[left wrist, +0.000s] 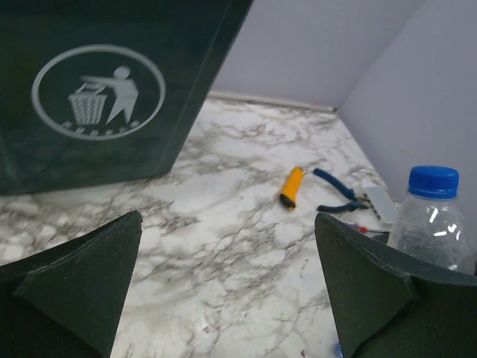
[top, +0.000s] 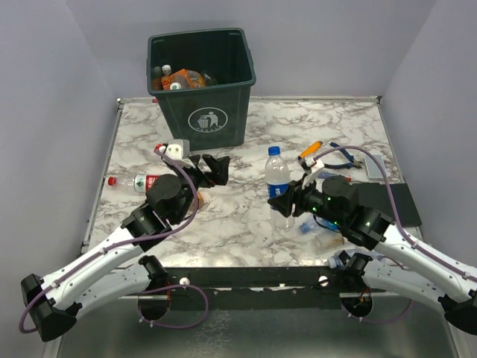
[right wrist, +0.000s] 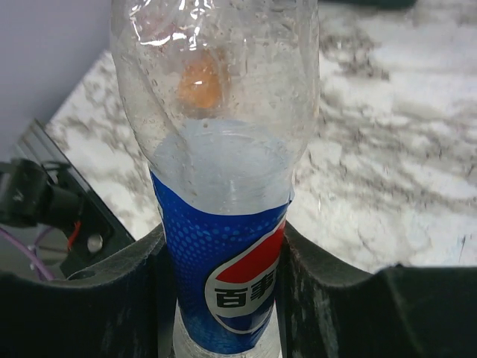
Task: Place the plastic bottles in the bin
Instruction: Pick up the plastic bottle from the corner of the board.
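A clear plastic bottle (top: 277, 173) with a blue cap and blue label is held upright above mid-table. My right gripper (top: 287, 200) is shut on its labelled lower body (right wrist: 223, 224), a finger pressed against each side. Another plastic bottle (top: 134, 181), with a red cap and red label, lies on its side at the left edge. The dark green bin (top: 205, 115) stands at the back and holds several bottles (top: 182, 78). My left gripper (top: 211, 168) hangs open and holds nothing, just in front of the bin (left wrist: 112, 89). The held bottle's blue cap (left wrist: 433, 181) shows past the left gripper's right finger.
A small orange cylinder (top: 310, 149) and blue-handled pliers (top: 339, 153) lie at the back right, next to a white flat piece (top: 375, 165). A black mat (top: 402, 201) covers the right edge. Grey walls close in the table on three sides.
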